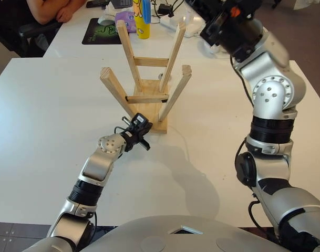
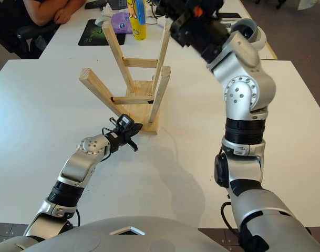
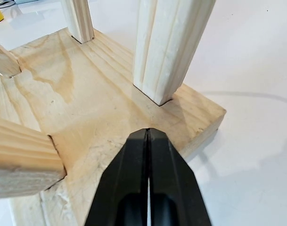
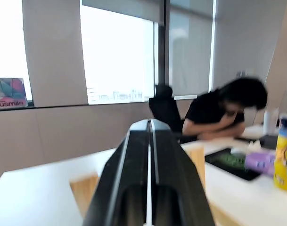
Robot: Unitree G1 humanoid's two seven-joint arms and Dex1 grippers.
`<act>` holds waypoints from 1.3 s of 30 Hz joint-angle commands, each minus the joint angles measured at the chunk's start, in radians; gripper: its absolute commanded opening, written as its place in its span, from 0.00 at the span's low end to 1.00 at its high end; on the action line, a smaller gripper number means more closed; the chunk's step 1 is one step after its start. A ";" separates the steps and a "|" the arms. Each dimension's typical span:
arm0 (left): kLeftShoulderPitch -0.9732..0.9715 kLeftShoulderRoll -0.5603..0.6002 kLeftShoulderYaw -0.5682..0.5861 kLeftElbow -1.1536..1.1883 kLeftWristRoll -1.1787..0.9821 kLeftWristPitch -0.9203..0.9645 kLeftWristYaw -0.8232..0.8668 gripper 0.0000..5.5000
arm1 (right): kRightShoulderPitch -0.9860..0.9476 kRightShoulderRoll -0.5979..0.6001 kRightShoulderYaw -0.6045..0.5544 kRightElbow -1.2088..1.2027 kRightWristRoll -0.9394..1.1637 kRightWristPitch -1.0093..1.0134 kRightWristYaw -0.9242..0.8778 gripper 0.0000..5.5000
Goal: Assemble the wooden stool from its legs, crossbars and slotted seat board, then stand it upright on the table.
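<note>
The wooden stool stands upside down mid-table, its seat board (image 1: 152, 111) flat on the surface and its legs (image 1: 130, 52) pointing up and splayed. Crossbars (image 1: 151, 61) join the legs. My left gripper (image 1: 141, 122) is shut with nothing in it. Its tip (image 3: 148, 134) hovers at the near edge of the seat board (image 3: 86, 94), close to the foot of one leg (image 3: 167, 47). My right gripper (image 1: 211, 32) is raised high, beside the top of the far right leg (image 1: 179, 31). In the right wrist view it (image 4: 150, 125) is shut and empty, with leg ends (image 4: 84, 193) behind it.
On the far table lie a yellow bottle (image 1: 143, 21), a purple packet (image 1: 126, 21), a dark mouse pad (image 1: 101, 32) and a white box (image 1: 174, 23). A person leans on that table at the far left. Bare white tabletop (image 1: 49, 121) spreads around the stool.
</note>
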 commanded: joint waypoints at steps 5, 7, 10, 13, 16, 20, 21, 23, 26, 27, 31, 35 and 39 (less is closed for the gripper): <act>0.028 0.016 -0.022 0.094 0.021 0.086 0.003 0.00 | 0.005 0.024 0.012 0.077 -0.058 -0.010 -0.055 0.01; 0.034 0.015 -0.022 0.094 0.021 0.087 0.007 0.00 | -0.073 0.019 -0.051 0.043 -0.029 -0.063 -0.059 0.01; 0.037 0.015 -0.024 0.092 0.019 0.090 0.009 0.00 | -0.174 0.010 -0.151 -0.056 0.058 -0.081 -0.082 0.01; 0.043 0.017 -0.022 0.085 0.016 0.094 0.012 0.00 | -0.227 0.010 -0.209 -0.146 0.155 -0.040 -0.122 0.01; 0.040 0.016 -0.026 0.084 0.016 0.098 0.010 0.00 | -0.135 0.030 -0.160 -0.174 0.146 0.012 -0.169 0.01; 0.019 0.016 -0.039 0.091 0.016 0.100 -0.001 0.00 | 0.148 0.008 0.102 -0.030 -0.048 0.159 -0.244 0.01; 0.011 0.018 -0.042 0.096 0.016 0.098 -0.007 0.00 | 0.169 0.007 0.115 -0.022 -0.072 0.165 -0.258 0.01; 0.008 0.023 -0.040 0.097 0.015 0.098 -0.012 0.00 | 0.129 0.009 0.088 -0.026 -0.087 0.118 -0.264 0.01; 0.013 0.025 -0.035 0.098 0.013 0.093 -0.007 0.00 | 0.021 0.003 0.000 -0.006 -0.094 -0.003 -0.254 0.01; 0.014 0.025 -0.034 0.098 0.013 0.090 -0.006 0.00 | 0.003 -0.003 -0.015 0.005 -0.103 -0.030 -0.252 0.01; 0.034 0.017 -0.019 0.045 -0.008 0.013 -0.015 0.00 | -0.021 -0.041 -0.114 0.005 -0.125 -0.165 -0.239 0.01; 0.098 0.045 0.029 -0.087 -0.020 -0.226 -0.036 0.00 | 0.051 -0.080 -0.174 -0.027 -0.159 -0.154 -0.305 0.01; 0.276 0.140 0.098 -0.247 0.001 -0.541 -0.062 0.00 | 0.319 -0.031 -0.207 -0.177 -0.228 -0.100 -0.471 0.01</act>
